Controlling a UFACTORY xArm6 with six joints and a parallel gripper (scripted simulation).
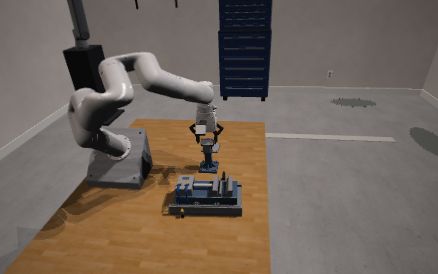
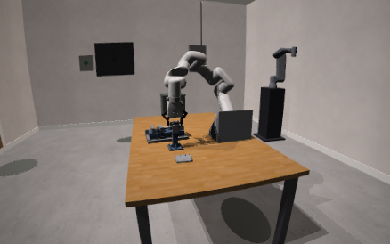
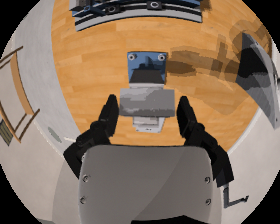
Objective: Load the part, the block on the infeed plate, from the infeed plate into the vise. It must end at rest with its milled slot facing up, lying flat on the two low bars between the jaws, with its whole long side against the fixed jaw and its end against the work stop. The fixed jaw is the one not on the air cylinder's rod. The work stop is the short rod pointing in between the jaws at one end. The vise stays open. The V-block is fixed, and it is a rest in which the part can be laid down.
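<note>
The grey part (image 3: 145, 103) lies on top of the V-block, a short post on a blue base (image 3: 147, 70). It also shows in the top view (image 1: 209, 145), on the V-block (image 1: 209, 161). My gripper (image 3: 148, 103) is open and hangs just above the part, with one finger on each side of it and not touching. It shows in the top view (image 1: 206, 135) and the exterior view (image 2: 174, 120) as well. The vise (image 1: 207, 192) stands open in front of the V-block, with nothing between its jaws. I cannot tell which way the part's slot faces.
The grey infeed plate (image 2: 183, 158) lies flat on the table with nothing on it. The arm's grey base box (image 1: 118, 157) stands to the left of the vise.
</note>
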